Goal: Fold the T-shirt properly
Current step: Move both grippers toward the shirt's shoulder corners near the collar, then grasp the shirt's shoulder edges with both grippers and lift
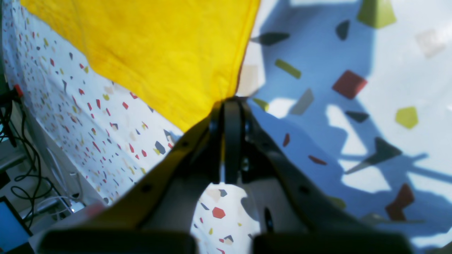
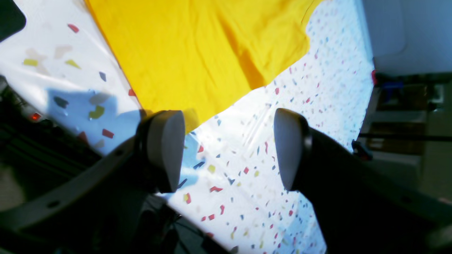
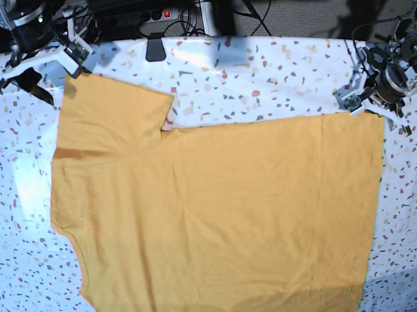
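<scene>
Near edge: the T-shirt's (image 3: 218, 231) side seam lay closest to the base camera, running along the near rim of the counter (image 3: 13, 302).
T-shirt position: spread flat and unfolded on the speckled tablecloth (image 3: 274, 72), collar to the left of the base view, hem to the right, one sleeve (image 3: 112, 111) reaching to the far left.
Left tool (image 1: 231, 106): jaws pressed together on the far right hem corner of the shirt (yellow cloth ran straight into the pinch in its wrist view).
Right tool (image 2: 229, 148): jaws wide apart and holding nothing, hanging well above the tip of the far sleeve, with one pad (image 2: 166, 151) over the cloth's edge and the other over bare tablecloth.
Step in hand: taking hold for the first fold, judged from the flat shirt; one corner was gripped, the sleeve end was not.
Next move: the right tool would likely need to lower and pinch the sleeve edge, then both ends could lift together toward the near side (uneven lift risks a skewed crease).
</scene>
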